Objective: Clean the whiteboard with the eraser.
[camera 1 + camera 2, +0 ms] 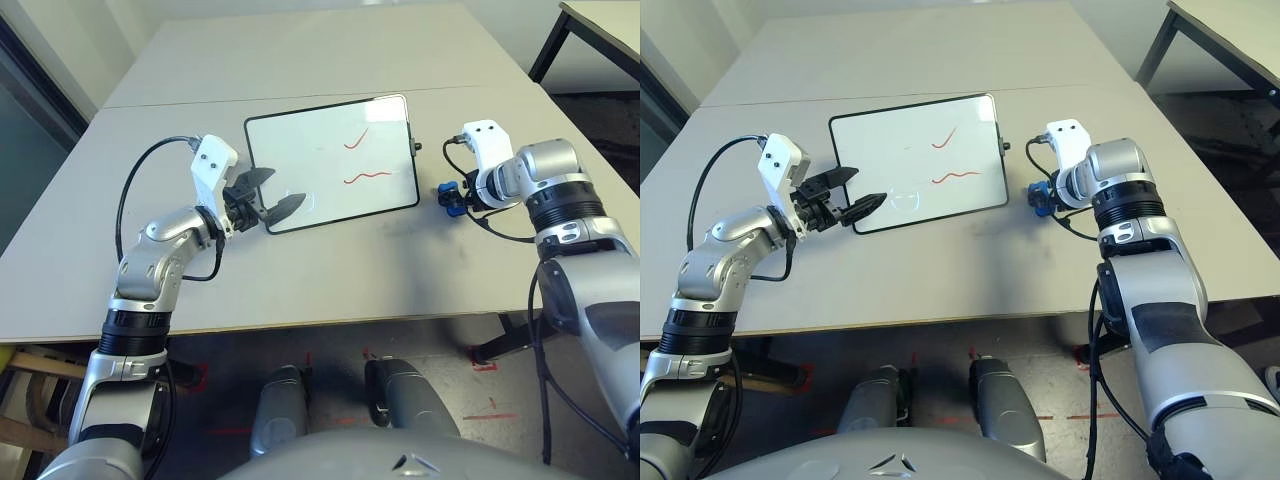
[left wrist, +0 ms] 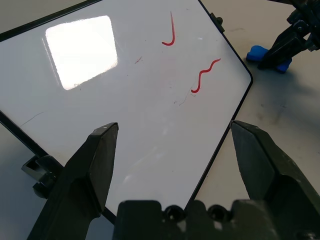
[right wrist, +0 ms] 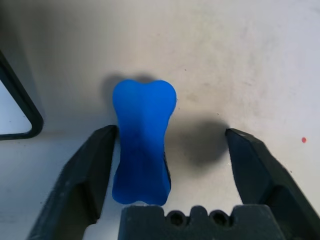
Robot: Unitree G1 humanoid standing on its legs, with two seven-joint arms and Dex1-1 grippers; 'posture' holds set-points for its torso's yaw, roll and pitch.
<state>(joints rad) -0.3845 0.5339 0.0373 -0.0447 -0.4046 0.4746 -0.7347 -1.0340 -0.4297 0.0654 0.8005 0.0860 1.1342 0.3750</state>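
Right wrist view: the right pincer (image 3: pixel 167 150), angled down, straddles the eraser (image 3: pixel 142 145) with fingers spread; the left pincer (image 1: pixel 268 203) gapes level.

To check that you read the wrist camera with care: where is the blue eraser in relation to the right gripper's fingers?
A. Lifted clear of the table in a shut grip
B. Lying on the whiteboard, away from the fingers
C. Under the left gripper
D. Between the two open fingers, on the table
D: the eraser lies on the table between the spread fingers of the right gripper, beside the whiteboard.
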